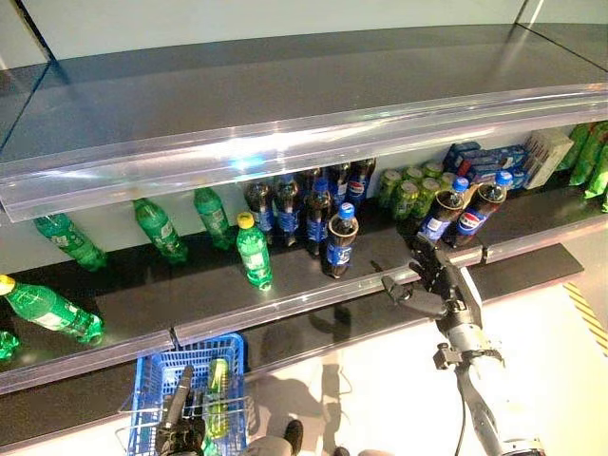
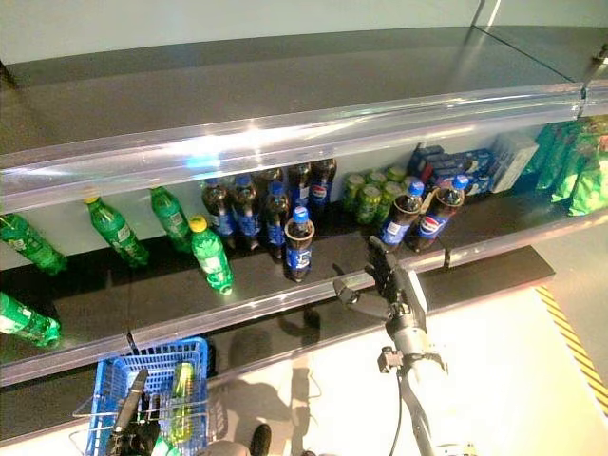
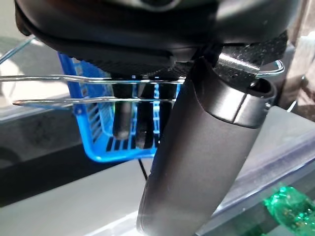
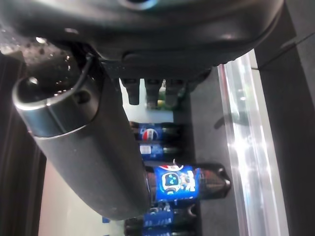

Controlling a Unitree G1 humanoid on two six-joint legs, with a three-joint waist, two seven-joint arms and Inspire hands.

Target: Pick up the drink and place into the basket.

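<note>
Cola bottle (image 1: 340,240) upright near shelf edge (image 1: 285,309)

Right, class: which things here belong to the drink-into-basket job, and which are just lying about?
Job:
- cola bottle standing nearest the right hand, which is open and empty
- blue basket, its handles held by the left hand

Lying about:
- green bottles
- green cans
- blue cartons

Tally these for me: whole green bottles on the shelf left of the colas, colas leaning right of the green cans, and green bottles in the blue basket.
Green plastic bottles on the dark shelf: 5
Dark blue-labelled cola bottles beside the green cans: 2
Green bottle in the blue plastic basket: 1
Total: 8
</note>
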